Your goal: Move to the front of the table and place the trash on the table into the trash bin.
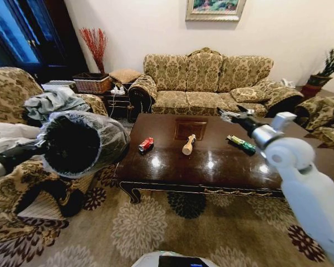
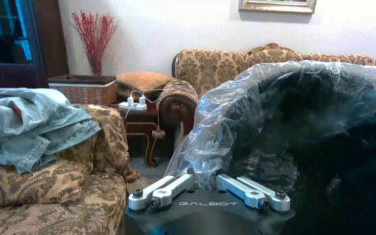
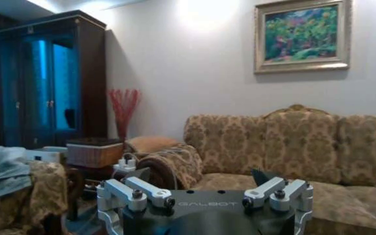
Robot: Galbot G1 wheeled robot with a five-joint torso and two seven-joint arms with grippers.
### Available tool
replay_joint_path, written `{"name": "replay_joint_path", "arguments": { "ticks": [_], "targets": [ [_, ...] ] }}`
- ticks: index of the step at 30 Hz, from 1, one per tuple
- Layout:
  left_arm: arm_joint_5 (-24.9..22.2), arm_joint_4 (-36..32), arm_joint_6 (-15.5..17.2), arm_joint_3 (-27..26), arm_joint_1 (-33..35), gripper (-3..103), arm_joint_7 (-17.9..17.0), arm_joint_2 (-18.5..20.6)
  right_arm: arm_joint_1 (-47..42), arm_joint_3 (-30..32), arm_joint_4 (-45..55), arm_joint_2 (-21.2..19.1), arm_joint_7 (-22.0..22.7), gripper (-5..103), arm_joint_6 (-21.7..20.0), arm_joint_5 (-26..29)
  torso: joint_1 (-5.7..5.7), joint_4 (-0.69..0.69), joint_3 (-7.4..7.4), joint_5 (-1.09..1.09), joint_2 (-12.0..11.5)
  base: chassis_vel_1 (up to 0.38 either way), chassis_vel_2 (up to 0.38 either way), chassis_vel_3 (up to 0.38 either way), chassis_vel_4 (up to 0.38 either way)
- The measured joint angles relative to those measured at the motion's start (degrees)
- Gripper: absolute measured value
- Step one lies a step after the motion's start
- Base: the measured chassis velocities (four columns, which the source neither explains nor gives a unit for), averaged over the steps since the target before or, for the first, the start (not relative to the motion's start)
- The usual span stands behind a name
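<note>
left gripper point(image 2: 207, 188): at the robot's left, level with the near-left corner of the table, fingers pinched on the bagged rim of the trash bin point(image 1: 80, 142).
trash bin: held off the floor and tipped on its side, black mouth facing the head camera, grey liner bunched around the rim (in the left wrist view the liner point(image 2: 240, 122) rises straight up from the fingers).
armchair point(image 1: 11, 94): behind the bin, denim clothes point(image 2: 25, 122) piled on its arm.
wicker basket point(image 1: 92, 83): on the side table in the far left corner, red twigs beside it.
table point(image 1: 222, 167): dead ahead, glossy dark top, sofa point(image 1: 206, 78) behind it.
red can point(image 1: 146, 144): lying on its side, left of the inlaid centre panel.
tan bottle point(image 1: 188, 144): lying down just below the centre panel, right of the can, well apart from it.
green-yellow packet point(image 1: 241, 144): flat on the top, right of the bottle.
right gripper point(image 1: 231, 115): raised over the right part of the table, above and behind the packet, touching nothing; fingers spread, nothing between them (right wrist view looks at the sofa and the painting point(image 3: 299, 36)).
</note>
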Motion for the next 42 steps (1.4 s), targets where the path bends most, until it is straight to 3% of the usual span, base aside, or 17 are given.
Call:
{"name": "replay_joint_path", "arguments": {
  "ticks": [6, 14, 20, 35, 39, 42],
  "targets": [
    [0.07, -0.6, -0.46, -0.19, 0.34, 0, 0.26, -0.58, 4.11, -4.38, -2.08, -0.03, -0.12, 100, 0.49, 0.18, 0.0, -0.01, 0.0, 0.0, 0.0, 0.0, 0.0, 0.0, 0.0],
    [0.39, -1.51, -0.86, -0.27, 0.67, 0, 0.77, -1.01, 15.03, -18.1, -9.1, -2.88, -4.19, 100, 2.09, -1.93, 0.0, 0.05, 0.0, -0.01, 0.0, 0.0, 0.0, 0.0, 0.0],
    [0.4, -1.73, -0.87, -0.27, 0.54, 0, 0.79, -1.0, 14.84, -19.07, -9.32, -5.46, -5.52, 100, 2.34, -1.71, 0.0, -0.04, -0.01, 0.03, 0.0, 0.0, 0.0, 0.0, 0.0],
    [0.37, -1.61, -0.87, -0.96, 0.85, 0, 1.23, -0.95, 14.36, -18.43, -8.98, -5.46, -5.62, 100, 2.31, -1.31, 0.0, 0.0, 0.0, 0.01, 0.0, 0.0, 0.0, 0.0, 0.0],
    [0.72, -1.94, -0.87, -1.08, 1.03, 0, 1.97, -1.57, 16.68, -20.93, -9.16, -4.67, -5.58, 100, 1.79, -0.38, 0.0, -0.02, -0.01, 0.01, 0.0, 0.0, 0.0, 0.0, 0.0],
    [1.06, -2.91, -0.85, -1.73, 1.72, 0, 2.15, -2.3, 21.86, -28.0, -11.22, -0.85, -3.32, 100, 1.48, 1.02, -0.01, 0.0, -0.01, -0.01, 0.0, 0.0, 0.0, 0.0, 0.0]
  ]
}}
